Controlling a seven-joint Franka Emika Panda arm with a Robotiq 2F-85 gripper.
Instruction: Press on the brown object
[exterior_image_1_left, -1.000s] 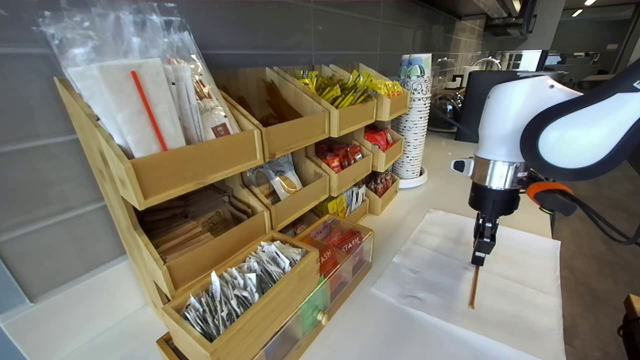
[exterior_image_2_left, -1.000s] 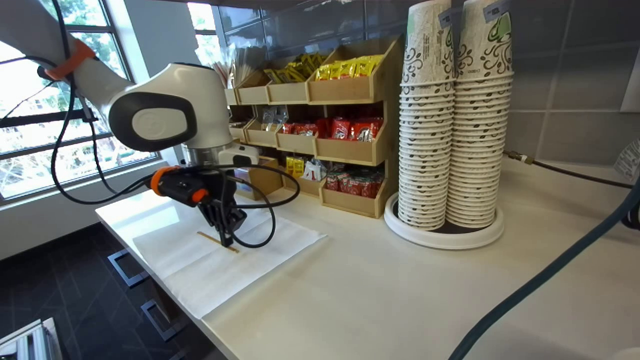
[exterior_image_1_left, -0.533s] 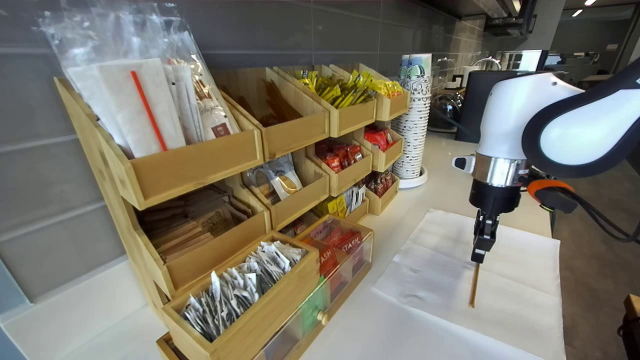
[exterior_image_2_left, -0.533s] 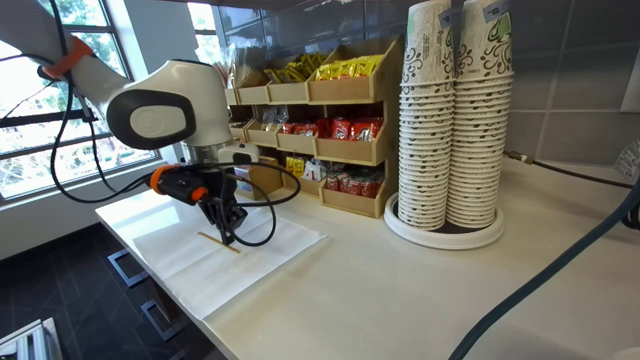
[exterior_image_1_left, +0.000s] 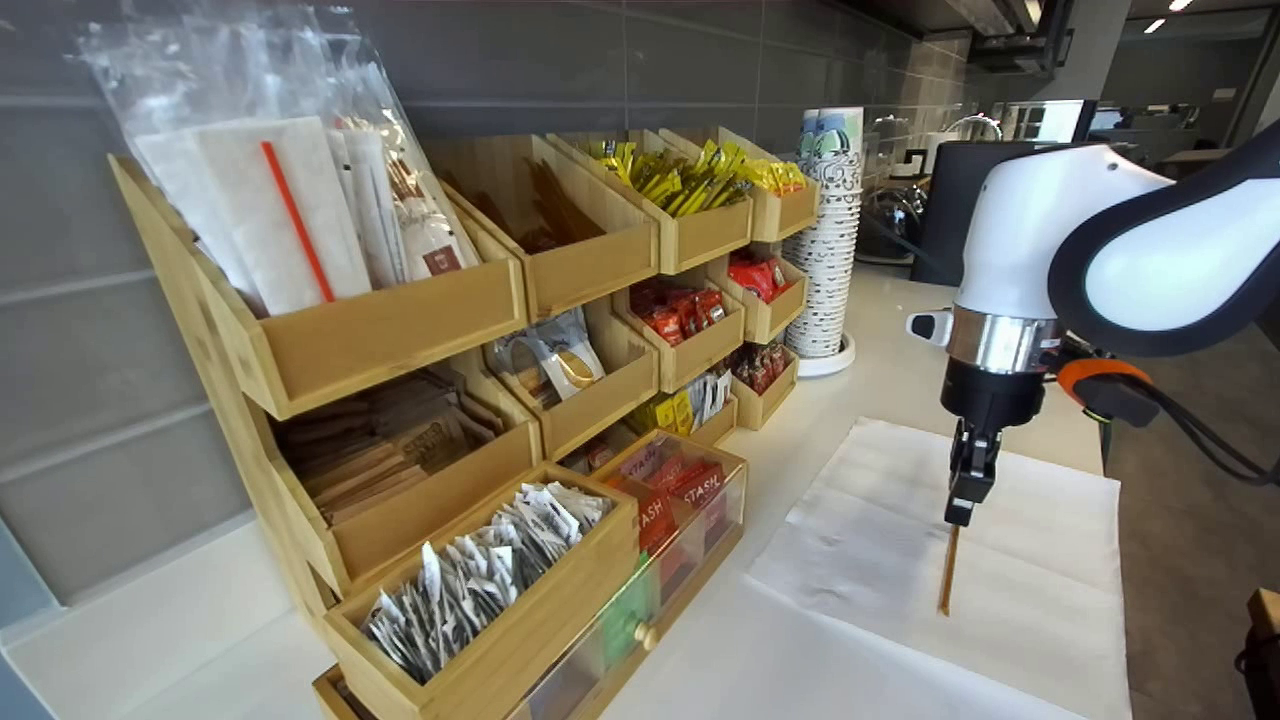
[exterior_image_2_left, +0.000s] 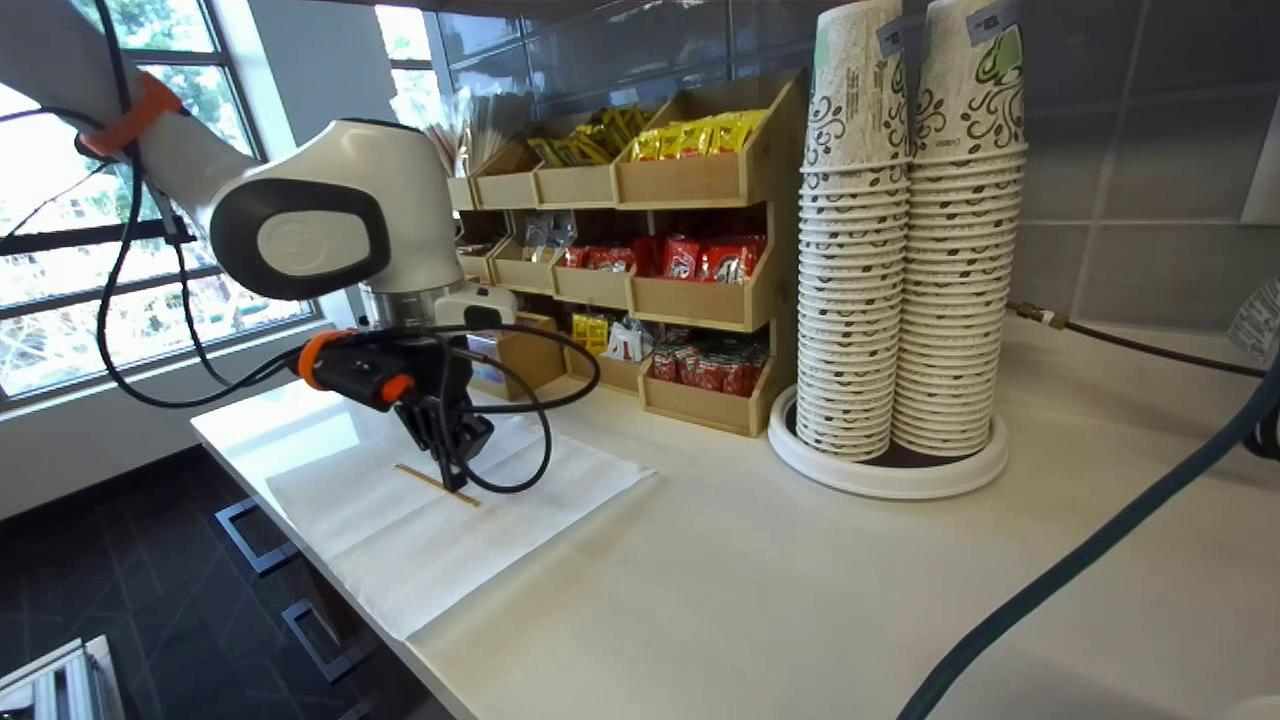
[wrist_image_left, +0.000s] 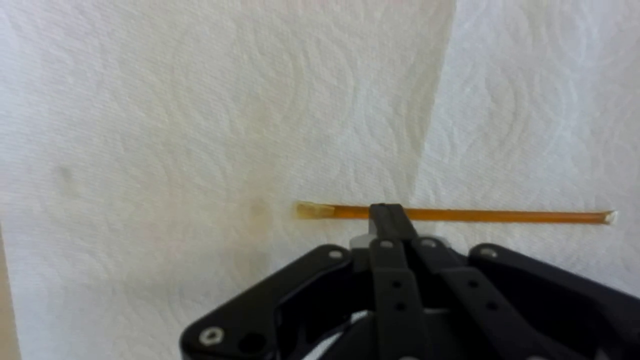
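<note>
Watching from afar, I see my gripper (wrist_image_left: 392, 209) with its tips pressed together, over the brown stick (wrist_image_left: 500, 215), off its middle, toward its yellowish end; whether they touch it I cannot tell. The stick lies flat on a white paper towel (wrist_image_left: 200, 125) spread over the pale counter (exterior_image_2_left: 750, 560). Beyond, in both exterior views, stand wooden bins (exterior_image_2_left: 690, 297) of packets (exterior_image_2_left: 690, 142), and beside them paper cups (exterior_image_2_left: 850, 320) in tall stacks on a round white tray (exterior_image_2_left: 890, 485).
</note>
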